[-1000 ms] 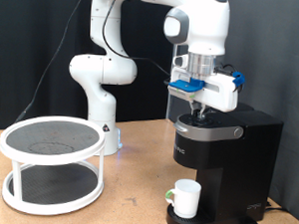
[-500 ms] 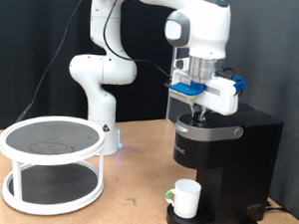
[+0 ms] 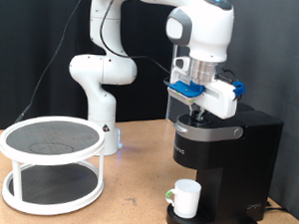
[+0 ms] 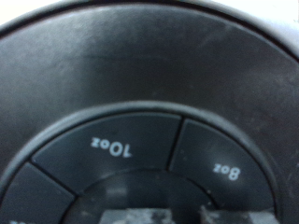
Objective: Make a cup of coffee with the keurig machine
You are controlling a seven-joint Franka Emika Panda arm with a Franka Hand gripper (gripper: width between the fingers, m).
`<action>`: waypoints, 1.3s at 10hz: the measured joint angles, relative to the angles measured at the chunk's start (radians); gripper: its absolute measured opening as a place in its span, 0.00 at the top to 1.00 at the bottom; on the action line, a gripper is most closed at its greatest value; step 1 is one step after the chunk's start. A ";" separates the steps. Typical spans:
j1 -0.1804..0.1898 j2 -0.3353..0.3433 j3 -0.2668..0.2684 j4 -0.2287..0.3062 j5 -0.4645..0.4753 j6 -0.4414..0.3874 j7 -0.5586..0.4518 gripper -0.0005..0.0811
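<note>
The black keurig machine (image 3: pixel 225 155) stands at the exterior view's right. The white cup (image 3: pixel 187 197) stands upright on its round drip tray (image 3: pixel 175 221) under the spout. My gripper (image 3: pixel 199 113) points straight down onto the top of the machine's lid, fingers close together, holding nothing. In the wrist view the round control panel (image 4: pixel 149 65) fills the frame, with the 10oz button (image 4: pixel 117 149) and the 8oz button (image 4: pixel 224 166) just ahead of my fingertips (image 4: pixel 140 217). I cannot tell whether they touch a button.
A white two-tier round rack (image 3: pixel 52 163) with dark shelves stands at the exterior view's left on the wooden table (image 3: pixel 135 206). The arm's white base (image 3: pixel 96 90) is behind it.
The hand has shifted very slightly above the machine's lid; the cup, machine and rack have not moved.
</note>
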 joint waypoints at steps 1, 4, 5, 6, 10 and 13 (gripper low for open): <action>-0.001 0.006 0.000 0.007 0.000 -0.009 0.000 0.99; -0.002 0.012 0.000 0.014 0.000 -0.013 0.000 0.99; -0.002 0.012 0.000 0.014 -0.001 -0.009 -0.006 0.99; -0.002 0.009 0.002 0.005 -0.002 0.021 -0.021 0.99; 0.004 -0.077 0.007 -0.107 0.034 0.174 -0.145 0.99; 0.005 -0.150 0.006 -0.169 0.110 0.239 -0.194 0.99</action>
